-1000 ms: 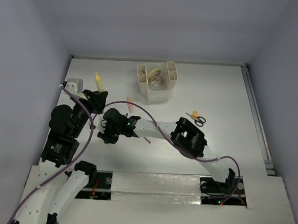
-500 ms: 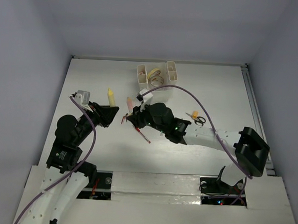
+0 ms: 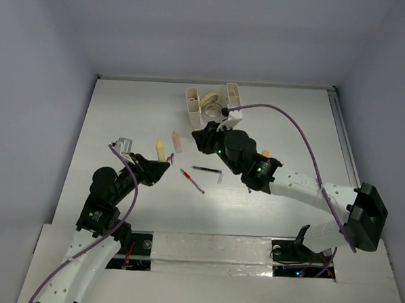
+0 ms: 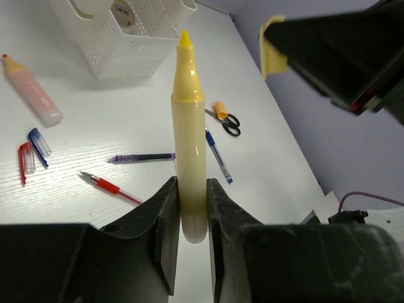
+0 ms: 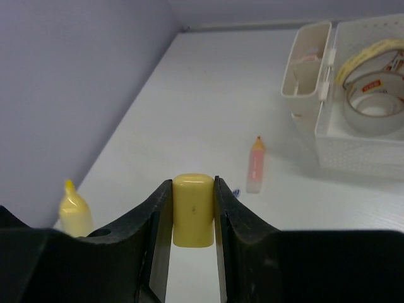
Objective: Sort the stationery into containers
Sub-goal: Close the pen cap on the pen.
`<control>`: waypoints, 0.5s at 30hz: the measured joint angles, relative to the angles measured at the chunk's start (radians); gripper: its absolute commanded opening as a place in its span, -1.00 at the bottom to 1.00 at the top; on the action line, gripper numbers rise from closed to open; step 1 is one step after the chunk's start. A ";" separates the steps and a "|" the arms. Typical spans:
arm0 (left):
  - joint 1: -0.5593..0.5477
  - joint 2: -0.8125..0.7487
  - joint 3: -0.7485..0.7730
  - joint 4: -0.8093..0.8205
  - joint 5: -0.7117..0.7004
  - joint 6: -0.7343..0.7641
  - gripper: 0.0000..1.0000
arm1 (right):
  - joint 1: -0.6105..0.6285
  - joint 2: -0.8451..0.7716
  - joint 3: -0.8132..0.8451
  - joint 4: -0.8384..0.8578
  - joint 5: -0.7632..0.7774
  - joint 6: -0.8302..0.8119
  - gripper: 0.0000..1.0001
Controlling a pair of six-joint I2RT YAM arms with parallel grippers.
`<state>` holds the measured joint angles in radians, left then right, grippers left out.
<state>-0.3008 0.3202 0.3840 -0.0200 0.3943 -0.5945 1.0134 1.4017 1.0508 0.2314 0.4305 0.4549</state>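
While nearly closed, grips with the left claw (image 4: 191,197) the butt of a yellow marker (image 4: 188,139): long axis straight out from the jaws, bare wedge tip pointing away toward the white perforated organizer (image 4: 126,57). Smooth, glossy round barrel, narrowing at the neck. Pinches in the half-closed right claw (image 5: 193,189) a stubby matt yellow cap (image 5: 193,218), apart from the marker, organizer ahead.
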 measured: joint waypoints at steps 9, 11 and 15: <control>-0.211 0.132 -0.001 0.077 -0.183 0.007 -1.00 | -0.018 0.096 0.241 -0.014 0.005 0.042 -1.00; -0.259 0.164 -0.001 0.099 -0.228 0.015 -1.00 | -0.018 0.130 0.279 -0.015 -0.005 0.051 -1.00; -0.296 0.198 -0.001 0.124 -0.286 0.038 -1.00 | -0.018 0.206 0.341 -0.023 -0.031 0.069 -1.00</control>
<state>-0.5968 0.5179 0.3832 0.1040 0.1078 -0.5568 0.9951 1.6077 1.3918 0.2085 0.3996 0.5243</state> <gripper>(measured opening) 0.159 0.331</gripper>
